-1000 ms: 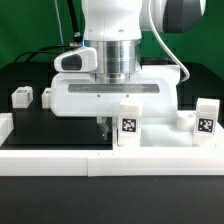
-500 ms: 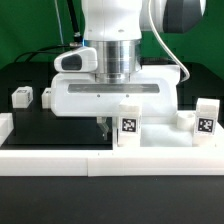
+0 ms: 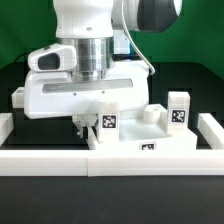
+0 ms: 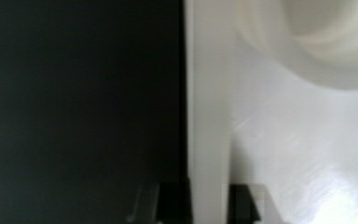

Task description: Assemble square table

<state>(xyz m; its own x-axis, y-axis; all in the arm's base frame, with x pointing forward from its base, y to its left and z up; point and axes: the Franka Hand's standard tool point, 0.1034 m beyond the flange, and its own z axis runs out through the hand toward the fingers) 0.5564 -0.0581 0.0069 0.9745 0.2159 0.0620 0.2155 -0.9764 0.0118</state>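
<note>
Gripping the slab (image 3: 165, 136) by its thin rim, the gripper (image 4: 206, 203) is closed almost fully. In the wrist view its two dark fingertips (image 4: 169, 200) press on both sides of the white rim, and a round socket (image 4: 318, 40) shows further along the face. In the exterior view the slab lies low on the black table (image 3: 40, 135), from about 3 to 5 o'clock of the gripper, just behind the front wall (image 3: 60, 162).

I judge the slab to be stiff, light plastic, smooth and therefore a little slippery. A hold on one rim only may let it turn or slide between the fingers, so it seems safer to drag it flat than to lift it. The rim between two sockets looks like the right place to hold, because the face is too wide for the jaws.

One leg (image 3: 106, 121) stands just beside the fingers, at 3 o'clock of them; whether it touches the slab I cannot tell. A second leg (image 3: 178, 110) stands at 2 o'clock of the slab. A third leg (image 3: 19, 97) is well apart, at 9 o'clock of the arm. The near leg and the wall are what could block a move.
</note>
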